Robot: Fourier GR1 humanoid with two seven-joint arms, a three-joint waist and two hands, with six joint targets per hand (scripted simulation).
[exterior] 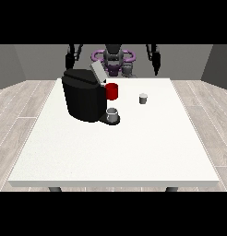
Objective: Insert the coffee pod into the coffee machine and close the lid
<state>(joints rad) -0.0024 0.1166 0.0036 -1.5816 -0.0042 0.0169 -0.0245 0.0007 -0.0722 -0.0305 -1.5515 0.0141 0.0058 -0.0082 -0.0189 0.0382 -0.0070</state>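
A large white rectangular table (134,152) stands on pale wood-plank flooring (23,99); a red cylindrical pod holder is fixed to the coffee machine on it.

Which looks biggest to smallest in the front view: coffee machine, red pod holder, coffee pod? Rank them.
1. coffee machine, by far the largest.
2. red pod holder.
3. coffee pod, smallest; both sit at a similar depth, so this ranking seems safe.

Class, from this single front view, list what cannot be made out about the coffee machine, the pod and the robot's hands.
- Coffee machine: the inside of its pod holder under the raised lid is too small to make out.
- Coffee pod: too small to read details.
- Hand at the view's left and hand at the view's right: too small to judge finger pose.
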